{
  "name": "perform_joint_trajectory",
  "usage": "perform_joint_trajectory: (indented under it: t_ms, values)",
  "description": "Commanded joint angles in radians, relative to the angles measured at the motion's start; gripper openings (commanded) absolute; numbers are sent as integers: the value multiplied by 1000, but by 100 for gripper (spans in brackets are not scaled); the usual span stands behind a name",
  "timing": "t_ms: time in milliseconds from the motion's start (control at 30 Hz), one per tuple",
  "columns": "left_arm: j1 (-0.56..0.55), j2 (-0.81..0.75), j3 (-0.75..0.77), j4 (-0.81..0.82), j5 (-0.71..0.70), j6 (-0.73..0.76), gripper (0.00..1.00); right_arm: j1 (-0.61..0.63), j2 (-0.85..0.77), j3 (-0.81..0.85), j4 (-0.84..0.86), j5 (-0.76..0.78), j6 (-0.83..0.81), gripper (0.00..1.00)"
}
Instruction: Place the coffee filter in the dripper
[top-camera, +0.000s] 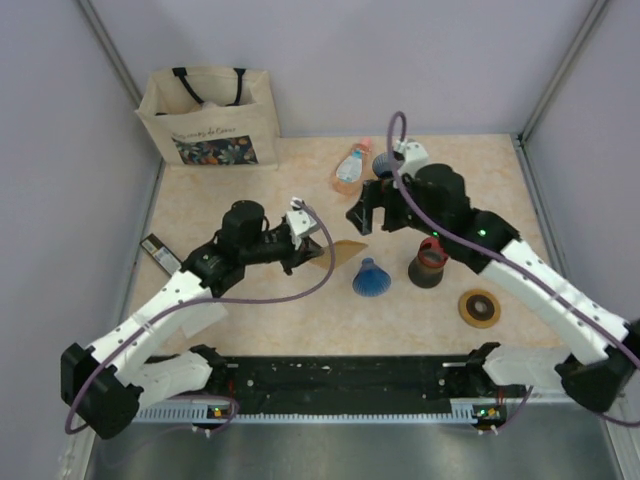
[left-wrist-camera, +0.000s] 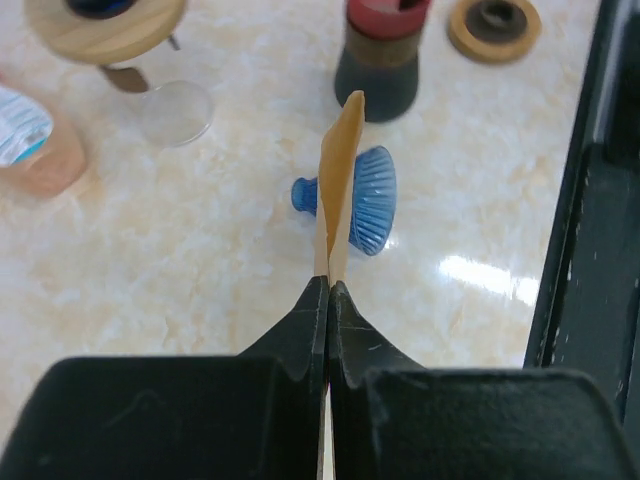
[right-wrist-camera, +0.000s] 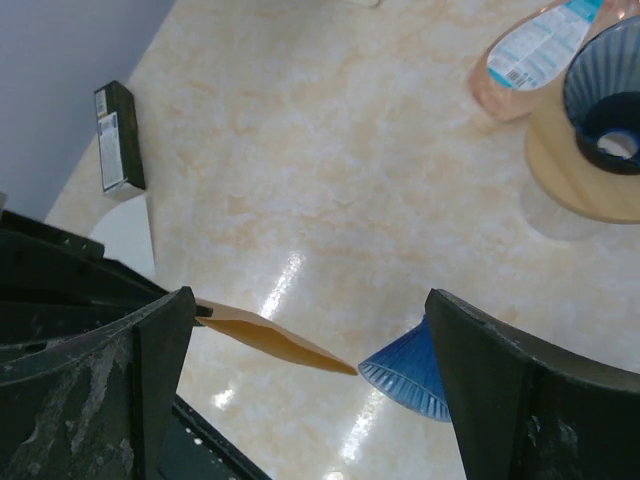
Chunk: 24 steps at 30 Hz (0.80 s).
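Note:
My left gripper is shut on the near edge of a flat brown paper coffee filter. It holds the filter above the table, seen edge-on in the left wrist view. The filter's tip points at a blue ribbed cone dripper lying on its side, also visible in the left wrist view. A second dark blue dripper in a wooden collar stands at the back, partly hidden by my right arm. My right gripper is open and empty above the filter.
A dark jar with a red rim stands right of the blue cone. A round wooden piece with a dark middle lies further right. A pink bottle lies at the back, a tote bag at the back left, and a black box at the left edge.

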Motion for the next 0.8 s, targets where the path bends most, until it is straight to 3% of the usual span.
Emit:
perform_joint_trajectory:
  t_ms: [0,133,233,433,767]
  values:
    - [-5,108,197,-340,194,519,0,-45,-154,-102,-10,-77,-144,99]
    - [-5,200,388,-633,301,737,0,-45,-213,-166,-15,-262,-265,99]
    - [-5,192,402,-639,355,829,0,-45,-228,-215,-13,-382,-316,99]
    - [-5,169,396,-698,381,949,0,-45,-282,-275,7,-367,-376,98]
    - [-6,160,399,-702,389,954,0,-45,-260,-309,45,-534,-463,97]
